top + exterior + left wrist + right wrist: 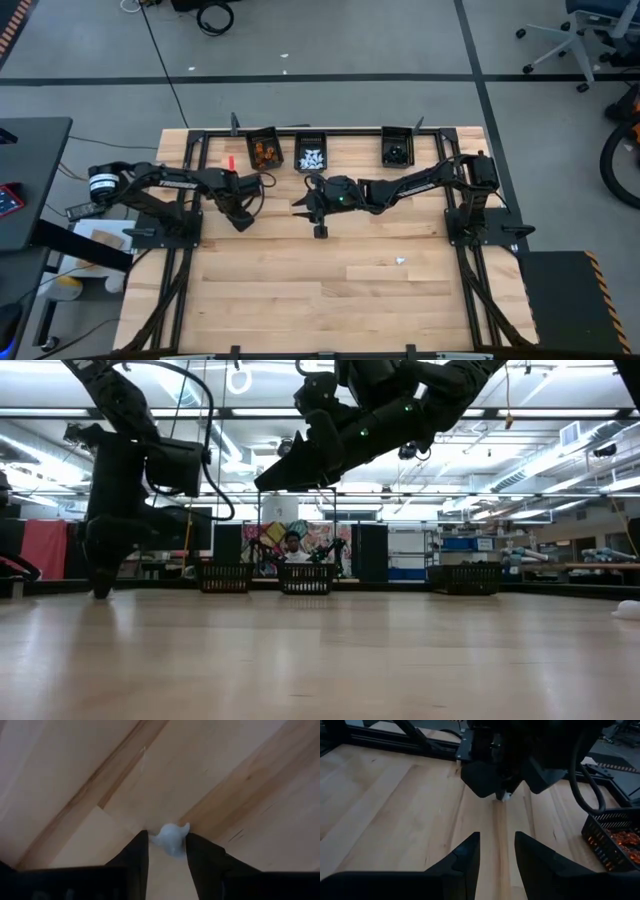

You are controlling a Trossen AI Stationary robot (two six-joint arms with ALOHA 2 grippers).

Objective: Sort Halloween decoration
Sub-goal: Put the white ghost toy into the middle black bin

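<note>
A tiny white trinket point(170, 837) sits between my left gripper's fingers point(167, 845), and it also shows as the white trinket point(506, 796) under that gripper in the right wrist view. My left gripper point(242, 222) points down at the wood on the table's left half, closing on the trinket. My right gripper point(300, 207) hovers open at mid-table, raised off the wood point(265, 485), facing the left gripper. A second white trinket point(400, 261) lies alone on the table's right half. Three black bins stand along the far edge: the orange-filled bin point(264, 152), the white-filled bin point(313, 158) and the dark-filled bin point(397, 150). My left gripper is closing its two fingers around the white trinket's lower body point(172, 847), coming from above and pointing down. The trinket's rounded top pokes out past the fingertips. It sits right at the table top; whether it rests on the wood I cannot tell.
Black frame rails point(190, 190) run along both sides and the far edge. Bare wood point(320, 290) stretches across the near half. A person point(292, 545) shows far behind the table in the low view. An orange-filled bin point(615, 840) stands off to one side of my right gripper.
</note>
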